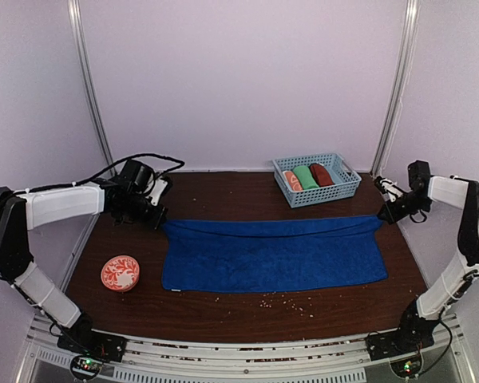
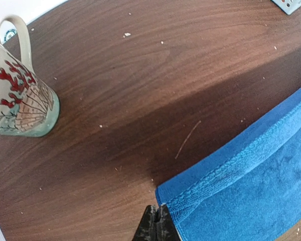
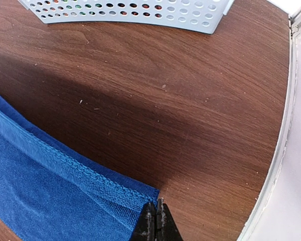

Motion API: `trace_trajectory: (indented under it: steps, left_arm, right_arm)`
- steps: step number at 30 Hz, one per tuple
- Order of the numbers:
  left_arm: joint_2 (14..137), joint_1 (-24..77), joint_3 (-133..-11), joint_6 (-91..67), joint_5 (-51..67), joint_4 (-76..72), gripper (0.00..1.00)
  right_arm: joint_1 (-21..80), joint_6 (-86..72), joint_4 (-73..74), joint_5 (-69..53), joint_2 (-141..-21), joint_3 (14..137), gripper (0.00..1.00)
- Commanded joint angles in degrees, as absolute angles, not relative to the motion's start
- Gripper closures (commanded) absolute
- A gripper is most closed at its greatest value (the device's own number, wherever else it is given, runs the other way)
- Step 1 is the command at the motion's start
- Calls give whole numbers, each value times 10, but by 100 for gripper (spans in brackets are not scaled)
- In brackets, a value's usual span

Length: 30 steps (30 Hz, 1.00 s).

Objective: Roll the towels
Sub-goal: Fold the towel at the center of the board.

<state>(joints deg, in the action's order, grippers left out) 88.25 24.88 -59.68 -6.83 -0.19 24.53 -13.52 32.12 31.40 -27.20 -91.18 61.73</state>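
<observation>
A royal blue towel point(image 1: 271, 255) point(image 2: 251, 186) point(image 3: 50, 191) lies spread lengthwise across the middle of the brown table. My left gripper point(image 1: 158, 219) point(image 2: 159, 213) is shut on its far left corner. At the far right corner my right gripper point(image 1: 381, 214) point(image 3: 155, 208) is shut on the hem. Both corners sit slightly raised, with shadow under the far edge. A rust-brown towel point(image 1: 322, 174) lies rolled in the basket at the back right.
The light blue basket point(image 1: 347, 190) point(image 3: 140, 12) also holds a green roll point(image 1: 306, 177) and an orange-and-white roll point(image 1: 292, 180). A coral-patterned mug point(image 1: 120, 273) point(image 2: 20, 95) stands back left of the blue towel. Crumbs point(image 1: 279, 302) dot the table in front of the towel.
</observation>
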Motion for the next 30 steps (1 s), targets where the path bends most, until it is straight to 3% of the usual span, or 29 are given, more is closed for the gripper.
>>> trace_trajectory:
  steps: [1, 30]
  left_arm:
    - [861, 244, -574, -75, 15, 251, 100]
    - [844, 245, -525, -48, 71, 318, 100]
  right_arm:
    - [-154, 335, 331, -303, -890, 608, 100]
    - [-222, 457, 385, -348, -787, 471, 100]
